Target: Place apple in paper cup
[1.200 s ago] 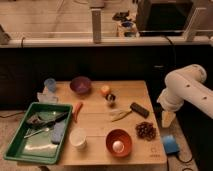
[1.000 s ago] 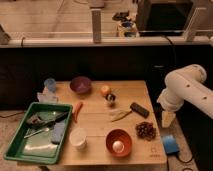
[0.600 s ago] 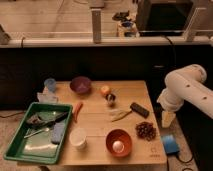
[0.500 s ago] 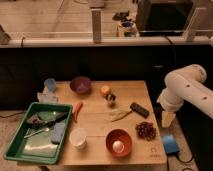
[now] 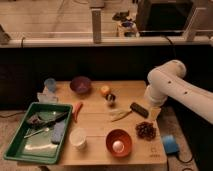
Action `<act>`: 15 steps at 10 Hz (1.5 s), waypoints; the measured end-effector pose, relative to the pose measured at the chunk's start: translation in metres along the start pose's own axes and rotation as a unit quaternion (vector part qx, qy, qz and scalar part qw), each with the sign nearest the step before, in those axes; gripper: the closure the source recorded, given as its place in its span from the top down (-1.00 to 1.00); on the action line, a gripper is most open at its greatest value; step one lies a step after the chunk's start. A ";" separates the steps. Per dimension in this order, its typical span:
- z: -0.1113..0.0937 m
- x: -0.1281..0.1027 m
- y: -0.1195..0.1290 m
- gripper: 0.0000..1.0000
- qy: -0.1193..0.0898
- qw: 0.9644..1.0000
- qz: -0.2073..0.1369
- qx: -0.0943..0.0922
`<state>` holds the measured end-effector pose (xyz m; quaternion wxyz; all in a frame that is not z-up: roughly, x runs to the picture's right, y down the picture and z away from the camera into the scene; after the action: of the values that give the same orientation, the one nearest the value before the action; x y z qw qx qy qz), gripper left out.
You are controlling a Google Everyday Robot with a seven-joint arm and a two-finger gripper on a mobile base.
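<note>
The apple [image 5: 104, 90], small, round and orange-yellow, sits on the wooden table [image 5: 95, 122] toward the back, right of the purple bowl [image 5: 80, 84]. The paper cup [image 5: 78, 138], white and wide-mouthed, stands near the front edge, left of the orange bowl [image 5: 119, 142]. My gripper [image 5: 155, 113] hangs at the end of the white arm [image 5: 172, 87], at the table's right edge, well to the right of the apple and apart from it.
A green tray [image 5: 22, 150] with utensils lies at front left. An orange carrot [image 5: 76, 110], a small bluish cup [image 5: 50, 84], a dark round object [image 5: 110, 98], a black bar [image 5: 139, 109], a dark cluster [image 5: 146, 130] and a white ball [image 5: 118, 145] in the orange bowl are also there.
</note>
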<state>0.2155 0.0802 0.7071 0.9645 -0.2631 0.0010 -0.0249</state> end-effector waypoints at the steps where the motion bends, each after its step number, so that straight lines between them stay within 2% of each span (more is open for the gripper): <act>1: 0.001 -0.003 -0.004 0.60 0.000 1.000 -0.003 0.002; 2: 0.003 -0.009 -0.010 0.60 0.001 1.000 -0.010 0.004; 3: 0.006 -0.028 -0.020 0.60 -0.002 1.000 -0.022 0.006; 7: 0.015 -0.049 -0.038 0.60 -0.007 0.999 -0.036 0.007; 10: 0.024 -0.075 -0.059 0.60 -0.018 0.999 -0.051 0.008; 12: 0.027 -0.076 -0.064 0.60 -0.021 0.998 -0.053 0.007; 15: 0.036 -0.089 -0.078 0.60 -0.029 0.997 -0.066 0.008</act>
<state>0.1233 0.0357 0.7765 0.9624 -0.2554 -0.0444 -0.0807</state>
